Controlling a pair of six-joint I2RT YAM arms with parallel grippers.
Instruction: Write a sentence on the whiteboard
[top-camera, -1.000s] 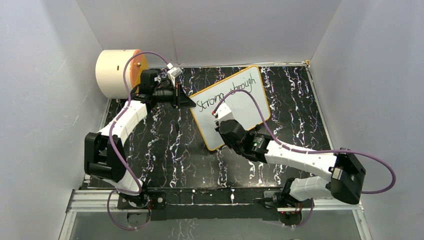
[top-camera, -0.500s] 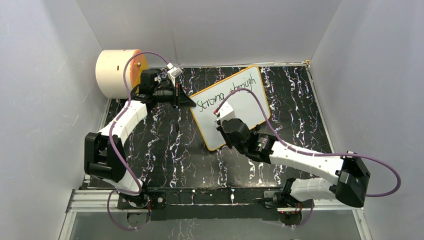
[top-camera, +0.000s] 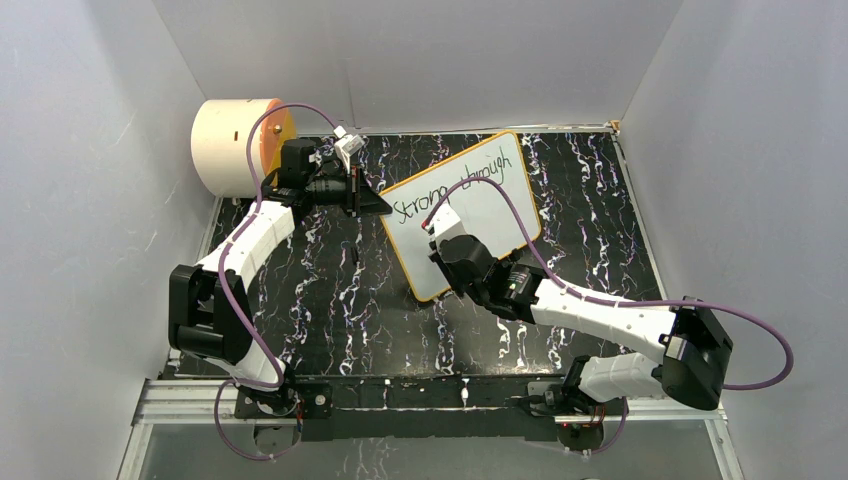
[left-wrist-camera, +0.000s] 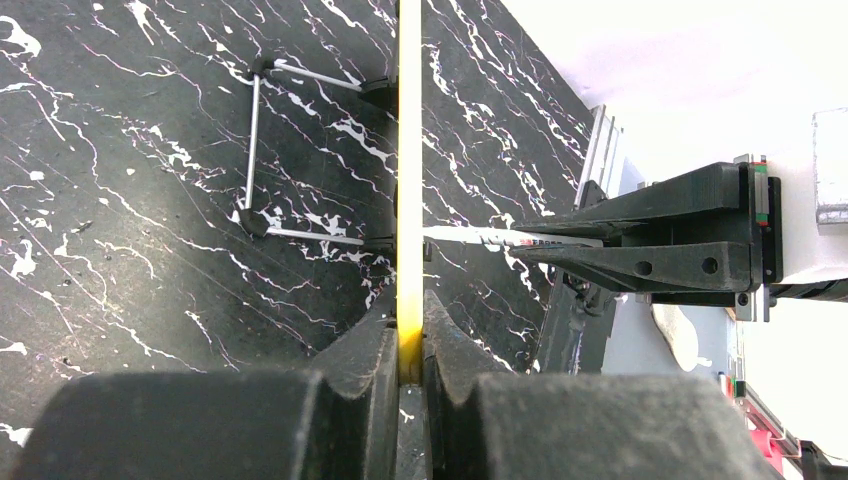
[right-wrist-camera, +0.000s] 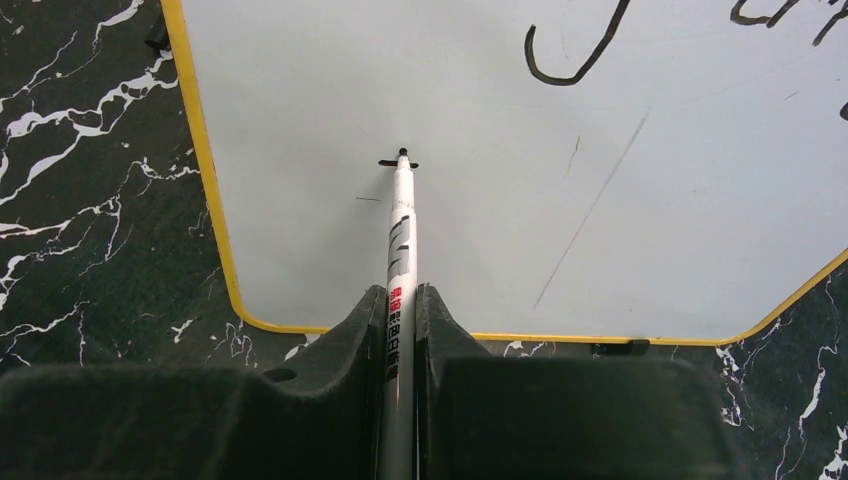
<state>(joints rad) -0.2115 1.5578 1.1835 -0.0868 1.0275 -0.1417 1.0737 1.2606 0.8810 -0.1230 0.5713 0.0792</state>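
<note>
The whiteboard (top-camera: 485, 215) — thin yellow frame, rounded corners, 2 black handwritten words

The flat rectangular white board (top-camera: 490, 215) with thin yellow frame and rounded corners sits diagonally on the black marbled table (top-camera: 330, 290), with "Strong through" handwritten in black.

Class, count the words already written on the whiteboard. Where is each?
2. "Strong" runs along the whiteboard's far edge at its left end; "through" follows, toward the far right corner. The right arm may hide more.
</note>
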